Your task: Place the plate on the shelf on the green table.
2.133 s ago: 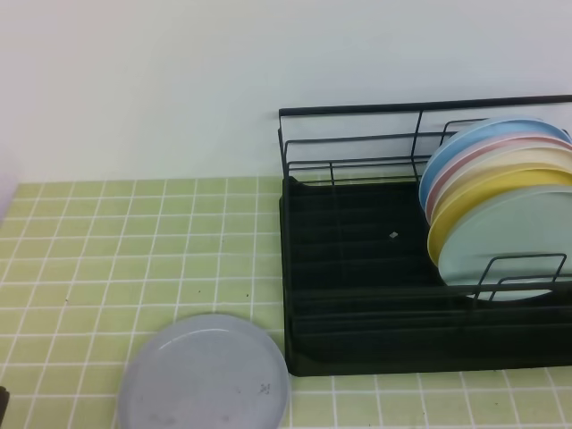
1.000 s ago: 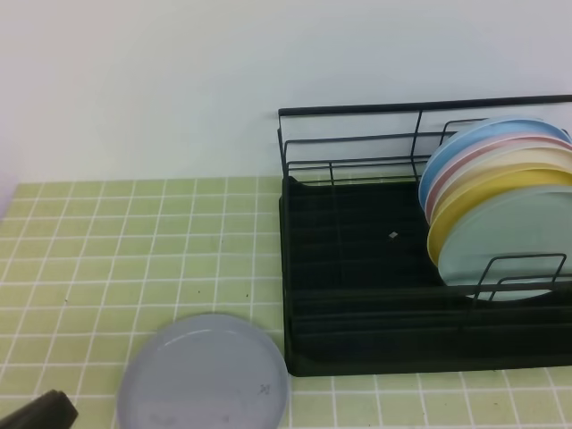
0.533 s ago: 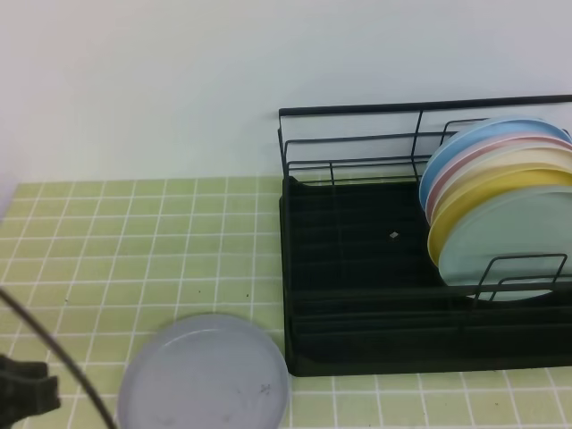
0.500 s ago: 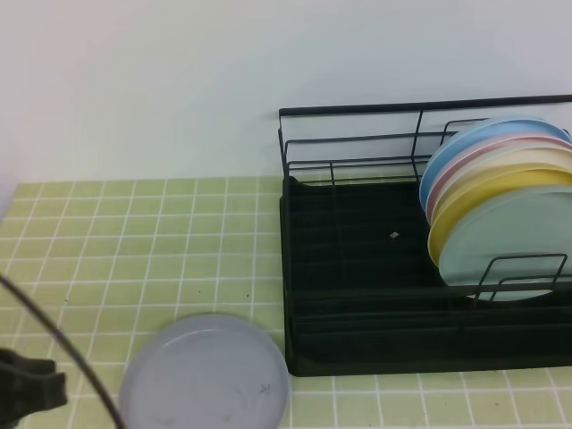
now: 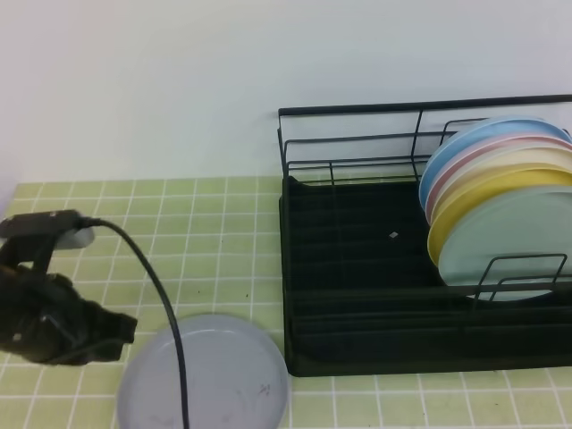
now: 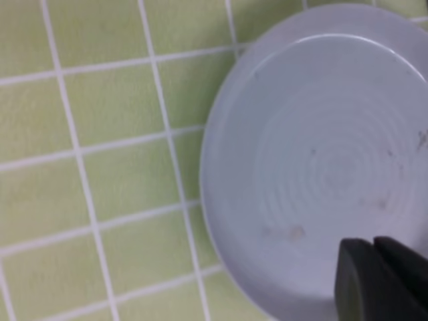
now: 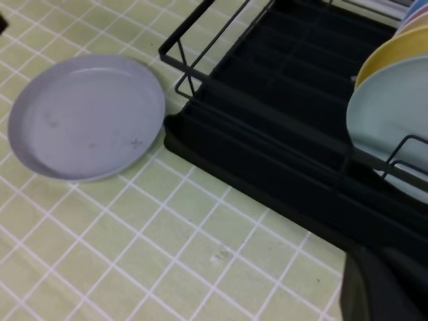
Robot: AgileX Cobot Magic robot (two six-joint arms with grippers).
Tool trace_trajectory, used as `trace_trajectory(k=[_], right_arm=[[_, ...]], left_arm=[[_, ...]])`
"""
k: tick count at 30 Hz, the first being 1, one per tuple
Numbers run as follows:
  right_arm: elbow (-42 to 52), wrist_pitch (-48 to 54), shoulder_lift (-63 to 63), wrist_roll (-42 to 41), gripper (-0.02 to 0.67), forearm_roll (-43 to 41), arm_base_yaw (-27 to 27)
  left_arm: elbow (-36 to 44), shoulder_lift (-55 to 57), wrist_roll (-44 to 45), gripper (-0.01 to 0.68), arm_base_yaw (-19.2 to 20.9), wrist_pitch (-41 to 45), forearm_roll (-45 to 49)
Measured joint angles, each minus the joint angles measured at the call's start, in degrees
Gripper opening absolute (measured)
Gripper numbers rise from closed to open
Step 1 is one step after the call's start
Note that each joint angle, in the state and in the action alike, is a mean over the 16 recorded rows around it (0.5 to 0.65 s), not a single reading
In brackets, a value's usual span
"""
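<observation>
The pale grey plate (image 5: 214,375) lies flat on the green table (image 5: 179,232), just left of the front left corner of the shelf (image 5: 375,268). It also shows in the left wrist view (image 6: 321,154) and the right wrist view (image 7: 87,114). My left gripper (image 5: 116,329) hovers at the plate's left rim; in the left wrist view (image 6: 374,244) its fingers sit together over the plate with nothing between them. My right gripper (image 7: 374,257) shows only in its wrist view, fingers together and empty, above the tiles in front of the shelf (image 7: 301,154).
Several coloured plates stand upright in the right end of the shelf: blue (image 5: 483,134), pink, cream, yellow (image 5: 500,192) and mint green (image 5: 509,241). The shelf's left half holds only its ribbed tray. A black cable (image 5: 161,304) trails from my left arm across the plate.
My left arm has come up from the bottom left corner to the plate's left rim. The plate and the shelf have not moved.
</observation>
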Motion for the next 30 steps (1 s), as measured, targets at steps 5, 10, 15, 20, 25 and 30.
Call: trace_trajectory(k=[5, 10, 15, 20, 25, 30], right_arm=[[0.49, 0.35, 0.0, -0.16, -0.004, 0.03, 0.58], [0.99, 0.5, 0.0, -0.17, -0.004, 0.12, 0.63], [1.33, 0.58, 0.0, -0.13, -0.004, 0.13, 0.63], [1.36, 0.62, 0.0, -0.11, -0.004, 0.18, 0.63], [1.36, 0.75, 0.0, -0.13, -0.004, 0.38, 0.63], [1.36, 0.95, 0.0, -0.13, -0.004, 0.67, 0.63]], left_arm=[[-3.32, 6.56, 0.02, 0.087, 0.0, 0.04, 1.93], [-5.1, 11.49, 0.02, 0.162, 0.0, -1.28, 3.7], [-5.71, 15.78, 1.29, 0.225, 0.0, -3.35, 3.2], [-5.76, 19.92, 4.14, 0.24, 0.0, -5.31, 0.59], [-5.76, 23.62, 7.05, 0.239, 0.0, -6.5, -2.11], [-5.76, 26.06, 9.15, 0.239, 0.0, -6.79, -3.88]])
